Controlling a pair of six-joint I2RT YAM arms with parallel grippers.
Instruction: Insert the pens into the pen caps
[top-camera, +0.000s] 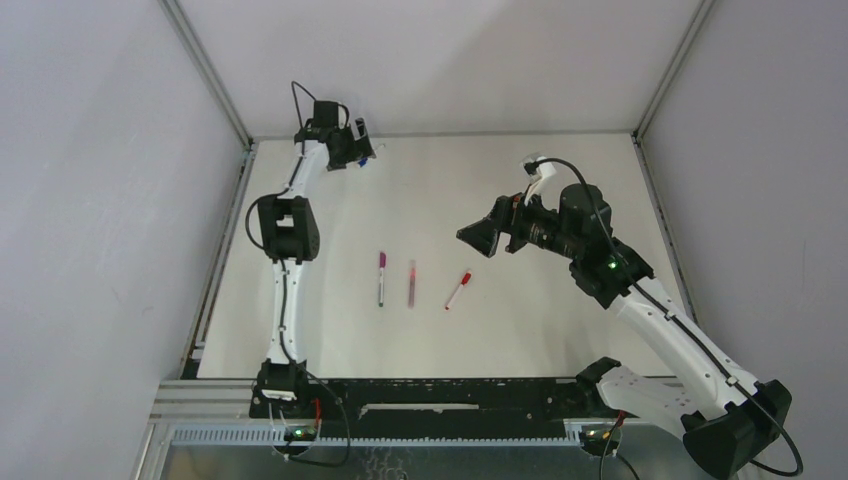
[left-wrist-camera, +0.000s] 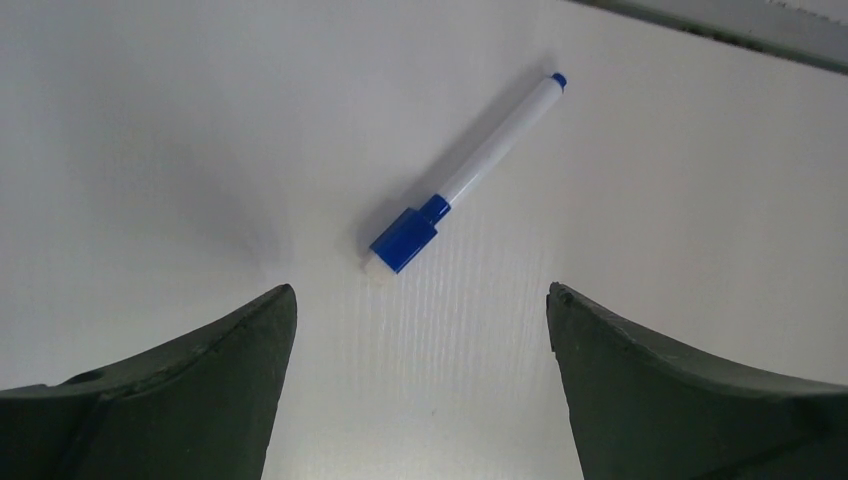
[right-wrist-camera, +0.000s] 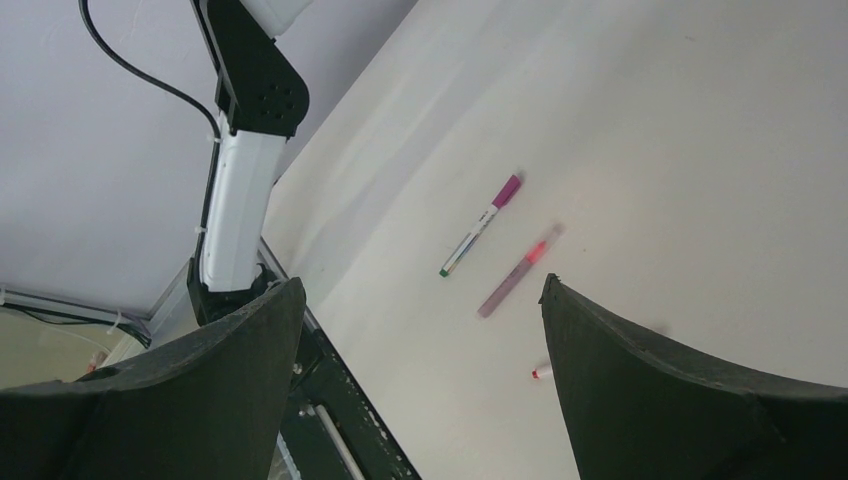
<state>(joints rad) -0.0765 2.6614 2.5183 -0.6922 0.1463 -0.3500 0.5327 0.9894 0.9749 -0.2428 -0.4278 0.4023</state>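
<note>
With both wide open and empty, the job looks nearly done: the blue-capped pen (left-wrist-camera: 470, 170) lies just ahead of the left end effector (left-wrist-camera: 420, 300), while the purple-capped pen (right-wrist-camera: 483, 223), pink pen (right-wrist-camera: 517, 272) (cap unclear) and red-capped pen (top-camera: 458, 290) lie on the surface (right-wrist-camera: 700, 150) ahead of the right end effector (right-wrist-camera: 420, 290).

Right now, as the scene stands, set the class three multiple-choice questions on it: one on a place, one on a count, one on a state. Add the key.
1. Where is the blue pen?
A) at the near edge
B) below the left gripper, by the far left corner of the table
C) in the middle row

2. How many pens lie in the middle row?
A) two
B) three
C) five

3. The left gripper's jaws are:
A) shut on the blue pen
B) shut on a cap
C) open, empty

Key:
1. B: the left wrist view looks down on it.
2. B: purple-capped pen, pinkish pen, red-capped pen.
3. C: wide gap, nothing held.
</note>
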